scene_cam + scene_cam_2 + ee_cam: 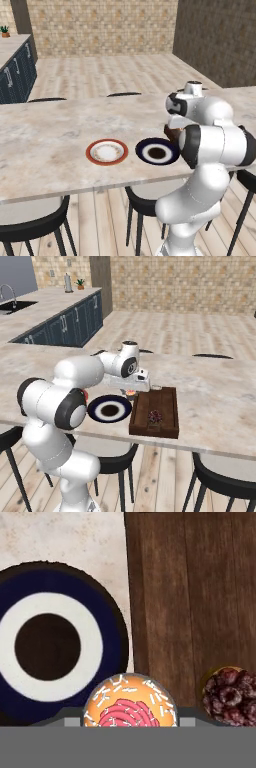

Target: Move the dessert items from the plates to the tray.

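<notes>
The gripper (131,392) seems clamped on the small pink-frosted sprinkled cupcake (130,706), hanging just over the dark brown wooden tray's (190,587) left edge, beside the navy-rimmed plate (50,644).

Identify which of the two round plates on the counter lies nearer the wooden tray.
The navy-rimmed plate, with a dark centre, lies right beside the tray. The orange-rimmed plate sits on the navy one's far side, farther from the tray.

The arm (210,150) is glossy white, built of rounded, bulbous segments with dark grey to black rings and caps at the joints; its hand is pale grey.
</notes>
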